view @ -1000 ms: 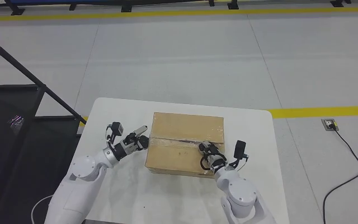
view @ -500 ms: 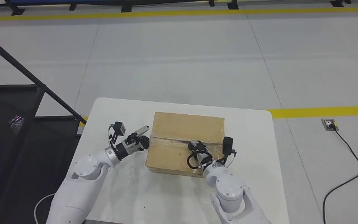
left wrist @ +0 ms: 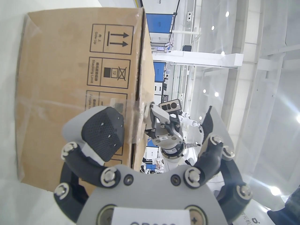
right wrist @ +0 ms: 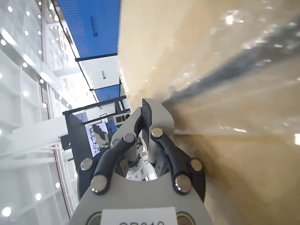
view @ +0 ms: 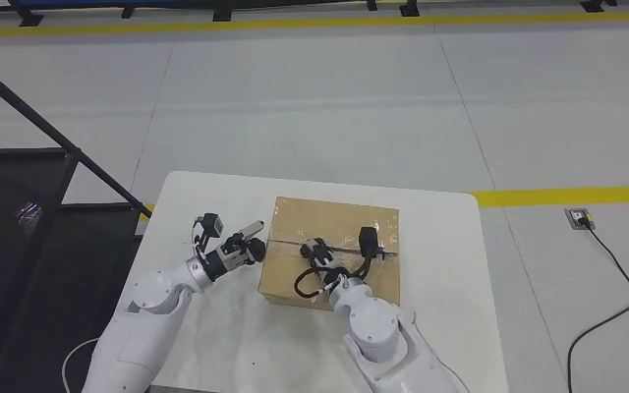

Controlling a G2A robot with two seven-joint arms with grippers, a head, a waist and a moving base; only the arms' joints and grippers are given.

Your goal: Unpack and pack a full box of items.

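- While the cardboard box (view: 334, 221) sits flat on the white table (view: 442, 285), about midway across it, you have both grippers up against it.
- You can see the box is shut: its top flaps meet along a seam (view: 339, 243), and clear tape (right wrist: 246, 24) runs glossy over that line and down the side wall that faces your left arm.
- That same side wall carries black printed marks (left wrist: 109, 39) in framed squares, one above another.
- Your left gripper (view: 255, 239) is just beside the box's left side, level with the top edge, and its fingers are spread wide with nothing between them.
- One black pad (left wrist: 103, 129) of it lies close against the taped side wall. You cannot tell from the views whether it touches. The other finger stands clear of the cardboard.
- Your right gripper (right wrist: 145, 111) lies low on the box top, toward the end nearest the left arm, with its two fingers pressed together.
- Its tip rests right at the taped seam. Whether any tape is pinched between the pads cannot be told.
- From the left wrist view you see the right gripper just past the box's top edge, pointing toward the left one, the two near each other but apart.
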